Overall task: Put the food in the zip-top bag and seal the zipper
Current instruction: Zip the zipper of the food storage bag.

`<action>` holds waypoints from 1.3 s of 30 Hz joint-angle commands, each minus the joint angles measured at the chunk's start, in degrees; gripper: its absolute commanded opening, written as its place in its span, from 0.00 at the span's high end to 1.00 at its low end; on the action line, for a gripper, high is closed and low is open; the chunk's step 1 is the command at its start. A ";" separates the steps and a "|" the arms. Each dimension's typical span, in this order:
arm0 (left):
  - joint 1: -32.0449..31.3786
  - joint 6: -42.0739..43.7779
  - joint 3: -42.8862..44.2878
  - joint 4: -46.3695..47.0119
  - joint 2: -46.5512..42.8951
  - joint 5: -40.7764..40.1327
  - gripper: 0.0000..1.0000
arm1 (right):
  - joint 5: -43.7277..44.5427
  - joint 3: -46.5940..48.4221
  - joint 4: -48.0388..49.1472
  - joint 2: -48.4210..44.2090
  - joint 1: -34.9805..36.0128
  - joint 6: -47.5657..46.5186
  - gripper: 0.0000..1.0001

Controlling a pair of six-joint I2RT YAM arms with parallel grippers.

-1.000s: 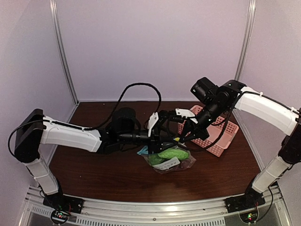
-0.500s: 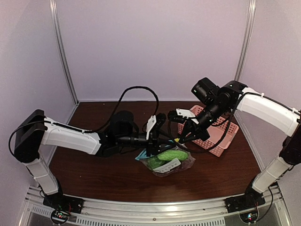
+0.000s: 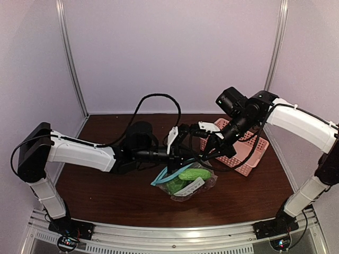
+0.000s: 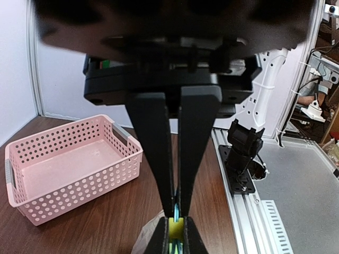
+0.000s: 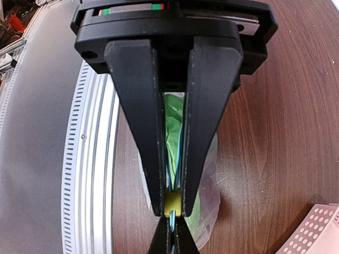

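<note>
Crinkly clear bag (image 3: pixel 205 184) at centre, glossy green vegetable (image 3: pixel 194 173) inside, left pincer (image 4: pixel 176 211) and right pincer (image 5: pixel 172 203) each pinched the thin teal zipper (image 3: pixel 163 178)

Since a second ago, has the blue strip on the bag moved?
Yes. The zipper now shows as a longer slanted line, and its loose end reaches farther left, away from the pink basket, which sits where it was.
</note>
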 commanded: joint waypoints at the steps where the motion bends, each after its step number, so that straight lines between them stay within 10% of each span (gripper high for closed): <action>1: 0.35 0.16 1.72 -1.18 1.41 0.29 0.96 | -1.00 0.33 1.48 -0.62 -0.09 0.19 1.00; 39: 2.07 0.98 -22.17 -16.32 -19.59 -12.96 1.00 | -1.04 -9.57 5.53 -5.28 -20.16 -4.77 1.00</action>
